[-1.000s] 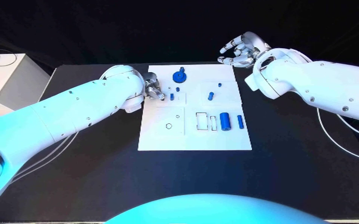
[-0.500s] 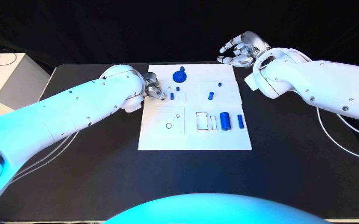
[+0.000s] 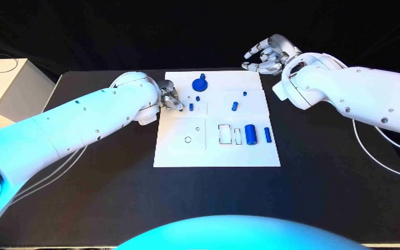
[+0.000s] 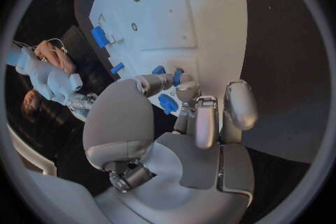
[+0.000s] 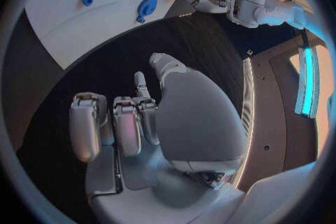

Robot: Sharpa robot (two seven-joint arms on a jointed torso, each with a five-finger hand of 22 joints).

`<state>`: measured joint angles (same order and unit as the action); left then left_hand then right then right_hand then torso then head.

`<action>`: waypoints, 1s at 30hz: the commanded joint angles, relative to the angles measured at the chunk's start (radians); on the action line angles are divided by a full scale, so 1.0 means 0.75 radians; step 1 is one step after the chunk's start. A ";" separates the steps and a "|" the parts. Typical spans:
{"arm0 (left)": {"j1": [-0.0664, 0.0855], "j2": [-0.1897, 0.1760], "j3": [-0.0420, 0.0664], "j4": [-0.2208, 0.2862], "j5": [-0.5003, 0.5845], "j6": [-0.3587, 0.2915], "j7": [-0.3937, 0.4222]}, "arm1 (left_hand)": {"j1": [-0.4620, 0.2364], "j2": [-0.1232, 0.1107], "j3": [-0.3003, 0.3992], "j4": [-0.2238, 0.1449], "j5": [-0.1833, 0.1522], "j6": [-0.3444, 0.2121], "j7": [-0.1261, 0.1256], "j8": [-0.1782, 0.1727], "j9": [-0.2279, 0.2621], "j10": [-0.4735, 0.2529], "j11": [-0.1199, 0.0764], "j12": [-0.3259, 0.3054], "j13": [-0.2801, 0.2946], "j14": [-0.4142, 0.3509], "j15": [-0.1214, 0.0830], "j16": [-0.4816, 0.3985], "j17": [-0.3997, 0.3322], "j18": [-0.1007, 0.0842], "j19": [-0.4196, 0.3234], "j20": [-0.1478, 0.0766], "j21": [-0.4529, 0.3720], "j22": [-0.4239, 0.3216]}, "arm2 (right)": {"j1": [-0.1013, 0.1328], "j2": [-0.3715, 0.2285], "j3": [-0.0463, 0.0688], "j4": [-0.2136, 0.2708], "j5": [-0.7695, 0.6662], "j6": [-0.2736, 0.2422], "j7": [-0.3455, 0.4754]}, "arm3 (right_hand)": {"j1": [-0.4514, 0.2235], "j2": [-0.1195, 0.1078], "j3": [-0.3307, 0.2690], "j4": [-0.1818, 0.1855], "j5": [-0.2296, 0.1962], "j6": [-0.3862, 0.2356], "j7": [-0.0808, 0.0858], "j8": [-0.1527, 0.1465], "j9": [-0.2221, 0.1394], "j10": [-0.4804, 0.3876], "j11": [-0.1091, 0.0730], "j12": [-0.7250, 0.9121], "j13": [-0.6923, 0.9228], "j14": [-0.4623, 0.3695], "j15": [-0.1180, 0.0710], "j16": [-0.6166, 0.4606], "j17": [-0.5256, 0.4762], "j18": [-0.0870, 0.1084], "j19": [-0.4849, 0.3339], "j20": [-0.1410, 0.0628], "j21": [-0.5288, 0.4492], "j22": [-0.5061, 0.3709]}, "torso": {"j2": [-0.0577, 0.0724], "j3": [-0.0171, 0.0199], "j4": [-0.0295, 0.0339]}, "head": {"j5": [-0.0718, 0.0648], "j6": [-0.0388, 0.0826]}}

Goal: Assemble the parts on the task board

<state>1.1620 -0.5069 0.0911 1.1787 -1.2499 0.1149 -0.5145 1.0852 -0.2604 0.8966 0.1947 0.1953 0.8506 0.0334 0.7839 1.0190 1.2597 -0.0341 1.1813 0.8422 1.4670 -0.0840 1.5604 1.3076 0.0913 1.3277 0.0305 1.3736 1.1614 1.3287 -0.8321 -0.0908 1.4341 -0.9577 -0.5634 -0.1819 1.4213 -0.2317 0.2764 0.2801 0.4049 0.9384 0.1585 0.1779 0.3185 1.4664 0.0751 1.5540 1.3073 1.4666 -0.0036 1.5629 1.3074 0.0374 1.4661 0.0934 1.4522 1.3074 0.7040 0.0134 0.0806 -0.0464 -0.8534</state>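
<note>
Head view shows the white task board [image 3: 217, 146] in the middle of the black table [image 3: 100, 203], with 2 blue cylinders [image 3: 251, 134] lying side by side on its near part, well apart from both hands. Further away, the left hand [image 3: 171, 100] is at the board's left edge with fingers curled close around a small blue peg [image 3: 192, 107]; whether they grasp it I cannot tell. Farthest, past the blue knob [image 3: 200, 83], the right hand [image 3: 268, 57] hovers beyond the board's far right corner, fingers loosely apart and holding nothing.

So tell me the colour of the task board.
White task board, clearest in the head view.
</note>
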 commanded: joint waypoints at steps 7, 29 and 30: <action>-0.019 0.004 -0.012 -0.010 0.033 0.059 -0.017 | -0.026 -0.002 0.004 -0.012 -0.006 0.011 -0.006 0.004 -0.005 0.001 -0.004 0.003 -0.002 0.132 -0.004 0.005 0.333 -0.002 0.005 -0.005 -0.008 -0.003 | -0.001 0.001 0.000 0.002 -0.014 0.012 0.012 | -0.012 -0.002 0.006 0.002 0.005 -0.013 0.000 0.009 0.002 0.106 -0.001 -0.009 0.322 0.128 0.000 -0.007 0.304 -0.003 0.072 0.003 -0.008 0.182 | -0.002 -0.0004 0.0008 | 0.001 -0.005; -0.019 0.003 -0.012 -0.023 0.032 0.068 -0.016 | -0.033 0.031 -0.369 0.131 -0.011 0.028 -0.003 -0.005 -0.035 -0.011 -0.001 0.020 -0.009 0.132 -0.003 0.005 0.331 -0.003 0.008 -0.005 -0.014 -0.002 | -0.001 0.000 0.000 0.002 -0.016 0.009 0.012 | -0.012 -0.002 0.006 0.002 0.005 -0.013 0.000 0.009 0.002 0.106 -0.001 -0.009 0.322 0.128 0.000 -0.007 0.304 -0.003 0.072 0.003 -0.008 0.182 | -0.001 -0.0013 0.0001 | 0.000 -0.003; -0.019 0.003 -0.012 -0.023 0.032 0.068 -0.016 | -0.034 0.032 -0.374 0.131 -0.011 0.028 -0.003 -0.005 -0.036 -0.011 -0.001 0.020 -0.009 0.132 -0.003 0.005 0.331 -0.003 0.009 -0.005 -0.014 -0.001 | -0.001 0.000 0.000 0.002 -0.016 0.009 0.012 | -0.012 -0.002 0.006 0.002 0.005 -0.013 0.000 0.009 0.002 0.106 -0.001 -0.009 0.322 0.128 0.000 -0.007 0.304 -0.003 0.072 0.003 -0.008 0.182 | -0.001 -0.0012 0.0001 | -0.001 -0.003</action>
<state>1.1603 -0.5062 0.0901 1.1634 -1.2374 0.1159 -0.5148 1.0617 -0.2463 0.6189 0.2924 0.1898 0.8730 0.0261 0.7838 0.9936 1.2597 -0.0340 1.1918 0.8361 1.4669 -0.0839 1.5604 1.3076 0.0914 1.3312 0.0269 1.3661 1.1599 1.3286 -0.8321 -0.0908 1.4345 -0.9592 -0.5636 -0.1815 1.4213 -0.2317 0.2764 0.2801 0.4048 0.9383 0.1585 0.1779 0.3191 1.4664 0.0751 1.5504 1.3073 1.4666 -0.0036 1.5629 1.3074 0.0374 1.4661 0.0934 1.4522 1.3079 0.7027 0.0125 0.0810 -0.0463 -0.8557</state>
